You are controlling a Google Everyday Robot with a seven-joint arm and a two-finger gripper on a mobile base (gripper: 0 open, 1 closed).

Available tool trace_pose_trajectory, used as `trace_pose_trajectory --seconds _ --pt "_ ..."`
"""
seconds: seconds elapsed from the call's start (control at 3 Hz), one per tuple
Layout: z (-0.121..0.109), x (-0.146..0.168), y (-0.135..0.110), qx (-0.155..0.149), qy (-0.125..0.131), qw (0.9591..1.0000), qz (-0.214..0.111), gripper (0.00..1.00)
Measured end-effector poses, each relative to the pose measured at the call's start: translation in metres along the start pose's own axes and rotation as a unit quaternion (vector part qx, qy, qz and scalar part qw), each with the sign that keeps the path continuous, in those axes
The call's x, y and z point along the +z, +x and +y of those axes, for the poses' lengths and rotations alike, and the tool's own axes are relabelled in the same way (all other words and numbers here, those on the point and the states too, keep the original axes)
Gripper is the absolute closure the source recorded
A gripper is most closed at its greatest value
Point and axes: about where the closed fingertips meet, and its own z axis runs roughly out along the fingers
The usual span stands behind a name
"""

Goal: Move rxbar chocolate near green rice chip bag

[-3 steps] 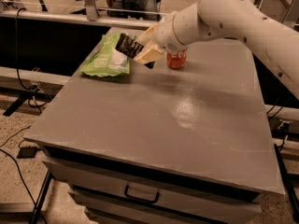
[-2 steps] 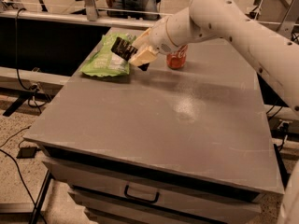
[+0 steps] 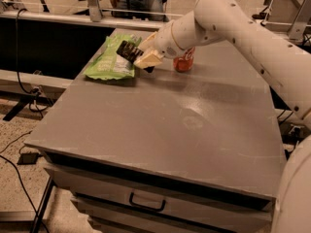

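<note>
The green rice chip bag (image 3: pixel 109 61) lies flat at the far left of the grey table (image 3: pixel 160 125). My gripper (image 3: pixel 144 58) hangs just above the table at the bag's right edge. It is letting go of the rxbar chocolate (image 3: pixel 129 51), a black-wrapped bar that sticks out to the left over the bag's right side. The bar is tilted, just above the bag.
A red soda can (image 3: pixel 184 61) stands upright just right of the gripper, partly behind my arm (image 3: pixel 228 18). The table has a drawer handle (image 3: pixel 147 204) at the front. Cables and a rail run along the floor at the left.
My gripper has moved a little left with the bar, so the bar now is over the bag's right edge. The bag and can have not moved.
</note>
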Motion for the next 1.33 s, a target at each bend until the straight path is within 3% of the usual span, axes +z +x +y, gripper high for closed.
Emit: trace_pose_trajectory --seconds 0.33,1.0,1.33 --pt "0.002 0.003 0.000 0.000 -0.003 1.0000 -0.001 0.00" --pt "0.002 -0.003 0.000 -0.011 -0.010 0.9999 -0.001 0.00" --pt "-0.005 -0.026 0.011 -0.005 0.007 0.9999 0.006 0.00"
